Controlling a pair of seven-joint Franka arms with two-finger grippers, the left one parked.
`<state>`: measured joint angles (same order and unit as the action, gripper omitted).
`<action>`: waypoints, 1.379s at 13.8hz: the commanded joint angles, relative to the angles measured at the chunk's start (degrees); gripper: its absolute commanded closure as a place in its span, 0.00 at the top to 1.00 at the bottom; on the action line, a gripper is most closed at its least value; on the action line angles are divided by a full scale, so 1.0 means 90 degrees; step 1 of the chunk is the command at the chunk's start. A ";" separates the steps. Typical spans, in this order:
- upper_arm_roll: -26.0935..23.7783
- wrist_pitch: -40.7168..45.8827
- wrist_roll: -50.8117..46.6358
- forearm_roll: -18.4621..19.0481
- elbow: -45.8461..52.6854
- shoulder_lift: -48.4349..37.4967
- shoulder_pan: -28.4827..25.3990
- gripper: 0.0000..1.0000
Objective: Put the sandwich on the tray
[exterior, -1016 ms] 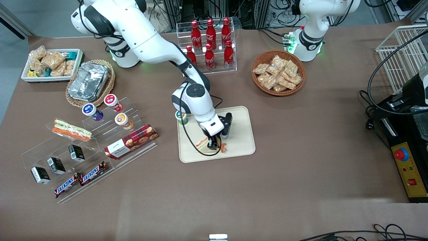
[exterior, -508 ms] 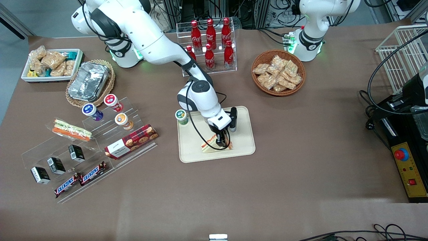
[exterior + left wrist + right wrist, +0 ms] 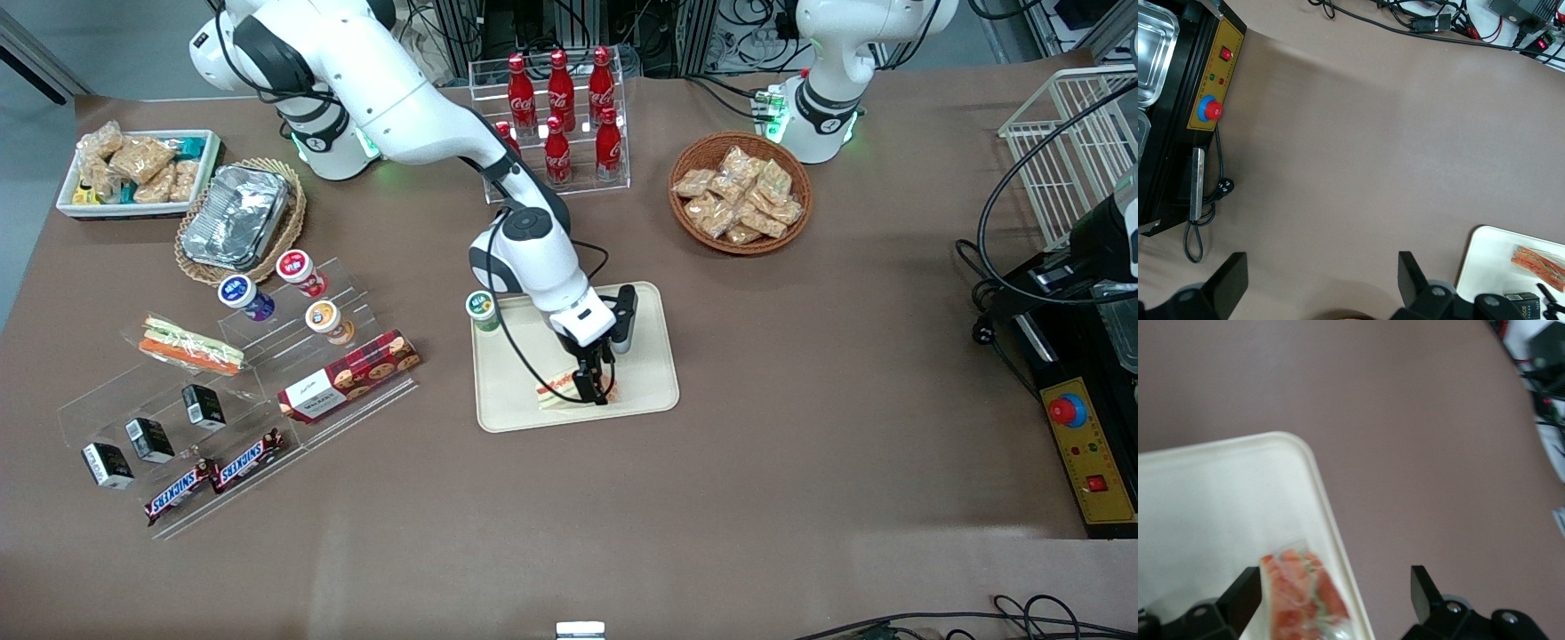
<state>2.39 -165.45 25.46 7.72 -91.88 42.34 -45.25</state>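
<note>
On the tray (image 3: 640, 391), the gripper (image 3: 594, 389) covers much of the sandwich (image 3: 556, 391); finger spacing is possibly wide, but contact cannot be confirmed.

Sandwich (image 3: 558, 392) in glossy clear film, tray (image 3: 644, 369) smooth matt plastic, tabletop (image 3: 800, 373) matt brown.

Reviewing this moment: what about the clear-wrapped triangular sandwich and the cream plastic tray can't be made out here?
- Front view: the open gripper covers the middle of the clear-wrapped triangular sandwich, hiding how it rests on the cream rectangular plastic tray.
- Right wrist view: the picture's edge cuts off the sandwich, so its full outline is unseen.
- Left wrist view: only one end of the sandwich shows, cut by the edge.
</note>
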 commanded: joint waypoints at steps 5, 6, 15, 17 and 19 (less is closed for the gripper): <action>-0.0021 0.3437 -0.0475 -0.0858 -0.0758 -0.2182 0.0991 0.99; -0.0041 0.3964 -0.0563 -0.0858 -0.0758 -0.2456 0.1313 0.99; -0.0022 0.6682 -0.0497 -0.1121 -0.0709 -0.3903 0.4507 0.99; -0.0012 0.6986 -0.0515 -0.1102 -0.0709 -0.4273 0.4986 0.99; 0.0008 0.7026 -0.0466 -0.1092 -0.0757 -0.4567 0.5387 0.99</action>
<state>3.07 -103.13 20.94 -1.38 -96.38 5.43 0.48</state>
